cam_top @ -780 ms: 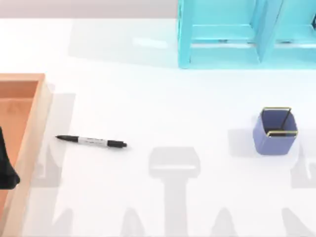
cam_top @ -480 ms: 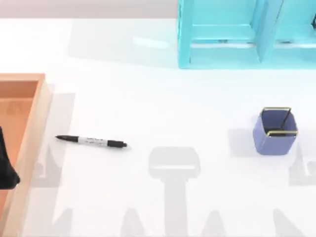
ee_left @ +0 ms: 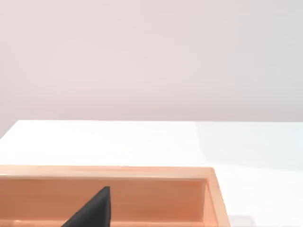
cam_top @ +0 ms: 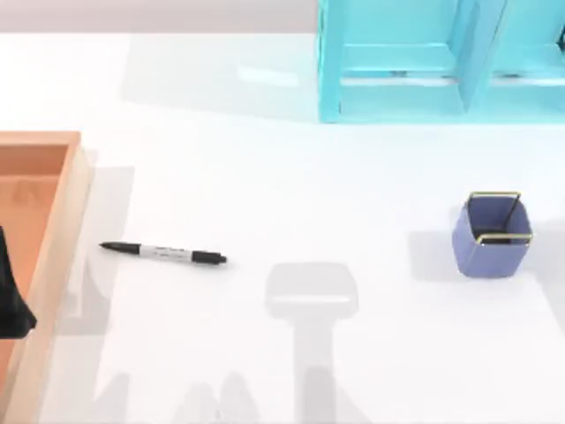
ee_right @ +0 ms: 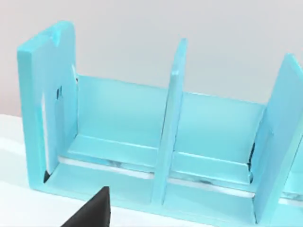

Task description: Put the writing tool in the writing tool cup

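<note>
The pen (cam_top: 163, 253) lies flat on the white counter (cam_top: 265, 177), at about 8 o'clock from the counter's middle in the top view. Its pointed tip aims toward 9 o'clock, at the orange tray (cam_top: 55, 230), and stops just short of the tray's wall without touching it. The pale labelled band sits at the pen's middle, with black at both ends.

The cup (cam_top: 491, 237) stands upright at about 3 o'clock, well apart from the pen, its open mouth ringed by the thin gold wire rim. Nothing is seen inside it.

The turquoise shelf (cam_top: 441, 62) stands at about 1 o'clock along the far edge; the right wrist view looks into its divided compartments (ee_right: 161, 142).

A dark part of the left arm (cam_top: 11, 296) shows at the 9 o'clock edge, over the tray. The left wrist view shows the tray's wall (ee_left: 142, 172) and one dark fingertip (ee_left: 92, 210) of the left end effector; whether that end effector is apart or together cannot be told. The right wrist view likewise shows one dark fingertip (ee_right: 92, 210) of the right end effector, facing the shelf, and its state cannot be told either.
</note>
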